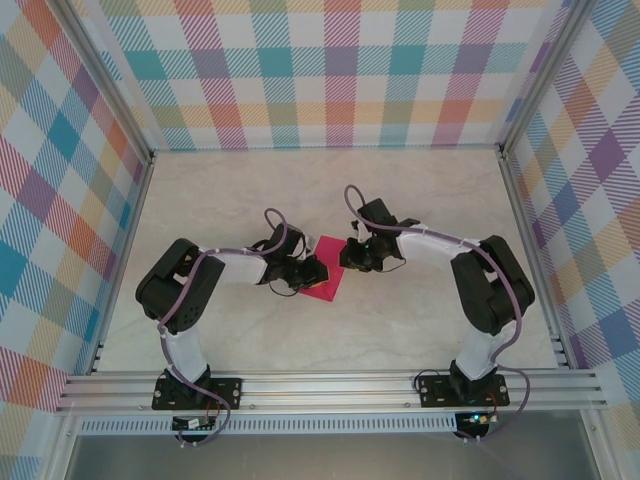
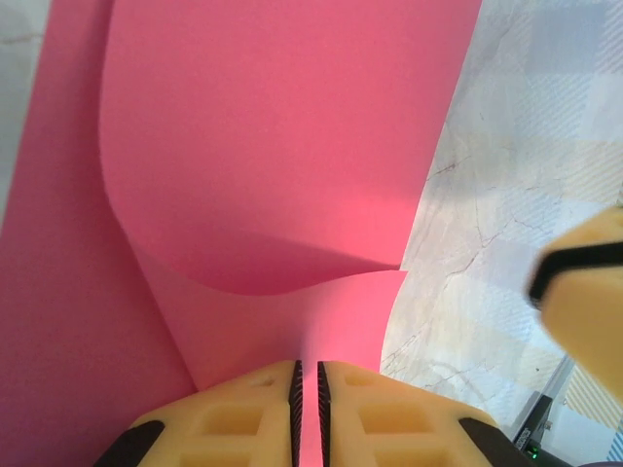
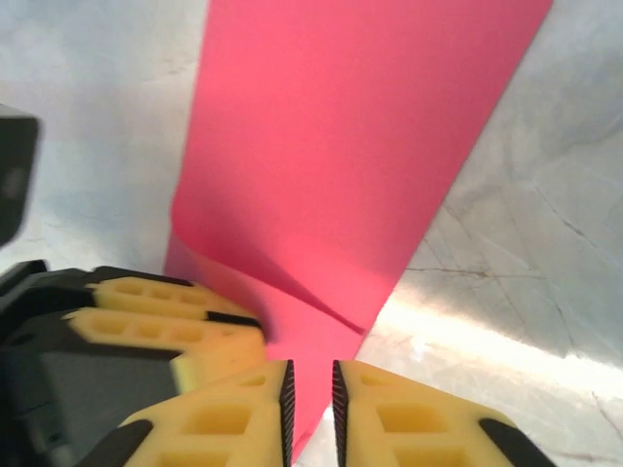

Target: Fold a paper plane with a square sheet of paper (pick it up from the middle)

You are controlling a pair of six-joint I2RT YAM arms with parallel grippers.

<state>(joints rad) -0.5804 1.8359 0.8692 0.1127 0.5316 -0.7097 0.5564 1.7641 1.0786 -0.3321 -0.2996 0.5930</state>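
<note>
The square sheet of paper (image 1: 328, 286) is magenta-pink and lies mid-table between my two grippers. In the left wrist view the paper (image 2: 273, 146) has one flap curled over, and a ridge of it runs into my left gripper (image 2: 309, 394), whose jaws are pressed to a thin slit on it. My left gripper (image 1: 307, 275) sits at the sheet's left edge. My right gripper (image 1: 357, 257) is at its upper right corner. In the right wrist view my right gripper (image 3: 311, 404) stands slightly open astride a folded edge of the paper (image 3: 350, 146), not pinching it. No paper plane shape shows.
The pale marbled table (image 1: 420, 200) is walled by plaid panels on three sides, with an aluminium rail (image 1: 330, 385) along the near edge. The left gripper's fingers (image 3: 165, 331) crowd the right wrist view. A right finger (image 2: 584, 292) shows at the left wrist view's edge.
</note>
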